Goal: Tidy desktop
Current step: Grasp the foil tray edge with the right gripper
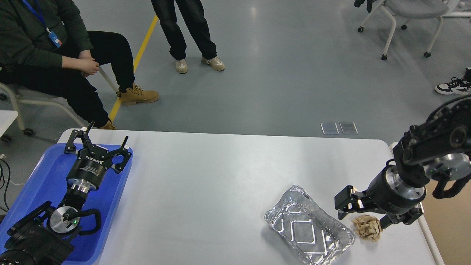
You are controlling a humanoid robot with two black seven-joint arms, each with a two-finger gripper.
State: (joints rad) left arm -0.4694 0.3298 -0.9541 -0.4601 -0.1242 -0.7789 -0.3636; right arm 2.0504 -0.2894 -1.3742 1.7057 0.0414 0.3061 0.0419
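The white desktop carries an empty foil tray at the front right and a crumpled brown paper ball just right of it. My right gripper is open and above the paper ball; I cannot tell if its fingers touch it. My left gripper is open and empty, held over the blue tray at the desk's left end.
A tan bin with a cream rim stands off the desk's right edge, beside my right arm. One person sits and one stands beyond the far edge at the left. A wheeled chair is at the far right.
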